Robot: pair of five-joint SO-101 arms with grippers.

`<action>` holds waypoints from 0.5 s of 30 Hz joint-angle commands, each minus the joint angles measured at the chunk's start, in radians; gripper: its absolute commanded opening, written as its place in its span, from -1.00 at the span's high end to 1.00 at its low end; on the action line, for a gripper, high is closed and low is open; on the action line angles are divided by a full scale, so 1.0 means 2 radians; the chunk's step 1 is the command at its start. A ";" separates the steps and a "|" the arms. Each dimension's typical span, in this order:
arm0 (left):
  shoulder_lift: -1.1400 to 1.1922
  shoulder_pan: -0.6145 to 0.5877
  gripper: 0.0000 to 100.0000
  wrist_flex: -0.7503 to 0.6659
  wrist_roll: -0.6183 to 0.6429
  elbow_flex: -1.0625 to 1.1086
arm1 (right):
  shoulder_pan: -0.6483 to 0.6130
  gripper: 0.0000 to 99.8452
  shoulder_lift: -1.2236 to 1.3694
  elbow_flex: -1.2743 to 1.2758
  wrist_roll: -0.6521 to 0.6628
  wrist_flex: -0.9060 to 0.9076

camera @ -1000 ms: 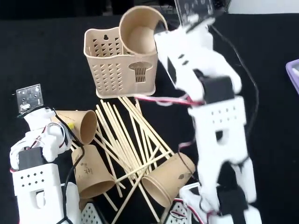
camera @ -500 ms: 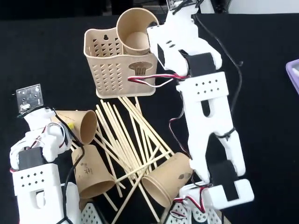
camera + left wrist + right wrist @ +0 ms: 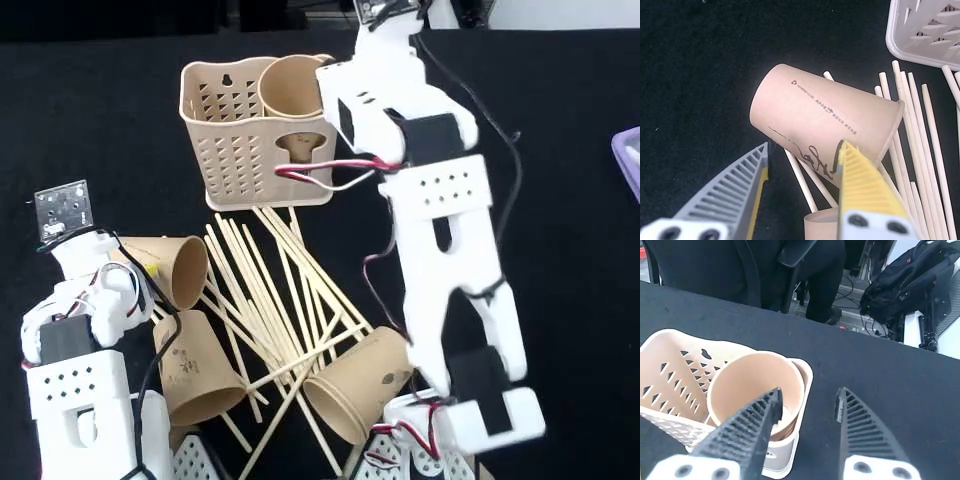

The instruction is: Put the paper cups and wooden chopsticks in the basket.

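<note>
A beige slotted basket (image 3: 240, 140) stands at the back of the table, and one paper cup (image 3: 290, 88) stands upright in its right end. My right gripper (image 3: 330, 85) hovers open beside that cup (image 3: 757, 390), its fingers (image 3: 752, 432) straddling the cup's wall and the basket rim (image 3: 807, 375). Three more cups lie on their sides: one (image 3: 175, 268) at the left, one (image 3: 195, 372) below it, one (image 3: 360, 385) near the right arm's base. Wooden chopsticks (image 3: 275, 295) lie scattered between them. My left gripper (image 3: 804, 146) is open just over the left cup (image 3: 820, 120).
A purple container edge (image 3: 628, 160) sits at the far right of the table. Beyond the table's back edge are chair legs and a black bag (image 3: 910, 285). The right arm's white body (image 3: 440, 270) spans the table's right half.
The right arm carried the tilted cup over the basket, lowered it in upright, and its fingers have let go. The left arm has not moved.
</note>
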 commanded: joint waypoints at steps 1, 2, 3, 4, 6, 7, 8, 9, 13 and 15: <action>-0.006 -0.005 0.55 -0.008 -0.002 -0.003 | -0.005 0.65 -0.058 -0.028 0.002 0.042; -0.006 -0.005 0.55 -0.008 -0.002 -0.003 | -0.005 0.65 -0.068 -0.028 0.007 0.058; -0.006 -0.005 0.55 -0.008 -0.002 -0.003 | -0.004 0.64 -0.074 -0.028 0.018 0.073; -0.006 -0.005 0.55 -0.008 -0.002 -0.003 | -0.003 0.64 -0.079 -0.028 0.029 0.085; -0.006 -0.005 0.55 -0.008 -0.002 -0.003 | -0.003 0.64 -0.087 -0.020 0.043 0.109; -0.006 -0.005 0.55 -0.008 -0.002 -0.003 | -0.003 0.64 -0.089 -0.016 0.046 0.121; -0.006 -0.005 0.55 -0.008 -0.002 -0.003 | -0.005 0.64 -0.092 -0.013 0.049 0.138; -0.006 -0.005 0.55 -0.008 -0.002 -0.003 | -0.005 0.64 -0.096 -0.007 0.052 0.155; -0.006 -0.005 0.55 -0.008 -0.002 -0.003 | -0.008 0.64 -0.122 0.011 0.058 0.224; -0.006 -0.005 0.55 -0.008 -0.002 -0.003 | -0.012 0.64 -0.142 0.030 0.058 0.259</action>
